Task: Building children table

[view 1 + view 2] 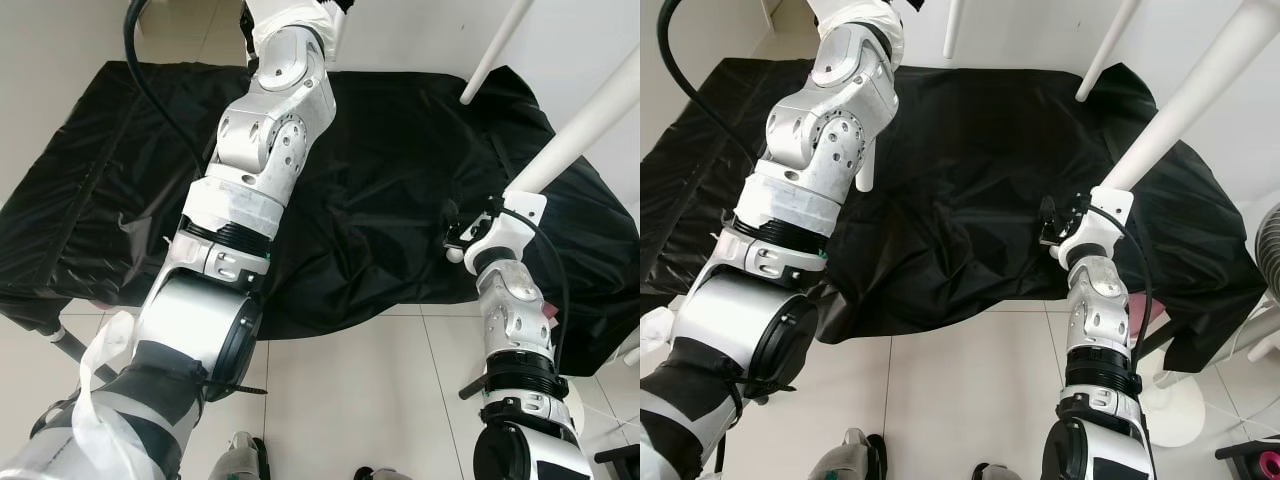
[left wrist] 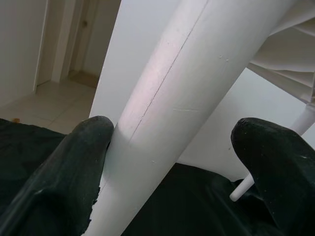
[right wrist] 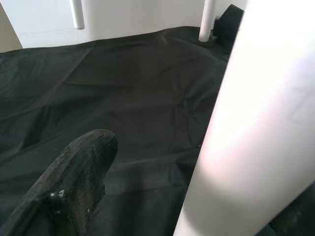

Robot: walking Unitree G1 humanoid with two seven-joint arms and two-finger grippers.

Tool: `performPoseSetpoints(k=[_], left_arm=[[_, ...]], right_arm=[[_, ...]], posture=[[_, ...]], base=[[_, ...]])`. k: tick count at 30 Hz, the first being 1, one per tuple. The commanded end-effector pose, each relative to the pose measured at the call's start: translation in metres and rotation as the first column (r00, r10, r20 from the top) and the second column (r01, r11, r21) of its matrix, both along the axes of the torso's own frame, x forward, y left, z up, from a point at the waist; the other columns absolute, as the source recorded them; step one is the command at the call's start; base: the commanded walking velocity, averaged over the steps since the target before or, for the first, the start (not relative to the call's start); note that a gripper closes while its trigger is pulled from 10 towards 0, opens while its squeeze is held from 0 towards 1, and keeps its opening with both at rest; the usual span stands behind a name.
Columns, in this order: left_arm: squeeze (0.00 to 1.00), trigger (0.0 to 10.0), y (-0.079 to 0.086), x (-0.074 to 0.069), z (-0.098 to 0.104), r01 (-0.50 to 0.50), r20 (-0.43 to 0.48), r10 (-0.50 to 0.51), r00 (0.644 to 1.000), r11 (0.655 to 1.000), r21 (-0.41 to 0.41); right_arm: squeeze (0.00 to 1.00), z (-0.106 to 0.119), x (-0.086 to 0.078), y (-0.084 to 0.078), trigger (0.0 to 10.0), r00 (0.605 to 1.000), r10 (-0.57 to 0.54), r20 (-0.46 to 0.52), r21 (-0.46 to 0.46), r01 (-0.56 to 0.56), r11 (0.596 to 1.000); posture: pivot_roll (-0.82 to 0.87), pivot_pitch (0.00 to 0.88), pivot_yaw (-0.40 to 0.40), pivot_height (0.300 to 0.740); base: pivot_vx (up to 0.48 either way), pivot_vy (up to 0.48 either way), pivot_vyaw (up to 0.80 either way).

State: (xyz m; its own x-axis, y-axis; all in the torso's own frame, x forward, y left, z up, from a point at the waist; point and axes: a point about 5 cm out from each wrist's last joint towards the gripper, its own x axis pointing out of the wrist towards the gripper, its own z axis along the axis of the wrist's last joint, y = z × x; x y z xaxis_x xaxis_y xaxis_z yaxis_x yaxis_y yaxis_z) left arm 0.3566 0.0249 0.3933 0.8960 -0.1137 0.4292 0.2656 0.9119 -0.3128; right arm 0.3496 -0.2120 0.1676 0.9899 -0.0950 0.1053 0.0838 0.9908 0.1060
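A white children's table is held tilted over a black cloth. My left arm is raised, and my left gripper is open around one thick white leg; one finger touches it while the other stands apart. The table's white underside is above. My right gripper sits at the lower end of another white leg, low over the cloth. That leg lies beside its finger with a gap between them.
More white legs come down at the cloth's far side. Beside my left forearm is the end of a leg. Pale tiled floor lies in front of the cloth, and a round white base stands at the right.
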Motion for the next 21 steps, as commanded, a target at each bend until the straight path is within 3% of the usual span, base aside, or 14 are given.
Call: performPoseSetpoints(k=[1,21], left_arm=[[0.00,10.0,-0.0467,-0.0283,0.0138,0.424,0.165,-0.467,0.869,0.874,0.238],[0.00,10.0,-0.0467,-0.0283,0.0138,0.424,0.165,-0.467,0.869,0.874,0.238]], right_arm=[[0.00,0.0026,0.0045,0.0264,10.0,0.994,0.108,0.010,-0.006,-0.108,0.994],[0.00,0.0026,0.0045,0.0264,10.0,0.994,0.108,0.010,-0.006,-0.108,0.994]], posture=[[0.06,0.150,-0.032,0.740],[0.06,0.150,-0.032,0.740]], base=[[0.000,0.000,0.00],[0.000,0.000,0.00]])
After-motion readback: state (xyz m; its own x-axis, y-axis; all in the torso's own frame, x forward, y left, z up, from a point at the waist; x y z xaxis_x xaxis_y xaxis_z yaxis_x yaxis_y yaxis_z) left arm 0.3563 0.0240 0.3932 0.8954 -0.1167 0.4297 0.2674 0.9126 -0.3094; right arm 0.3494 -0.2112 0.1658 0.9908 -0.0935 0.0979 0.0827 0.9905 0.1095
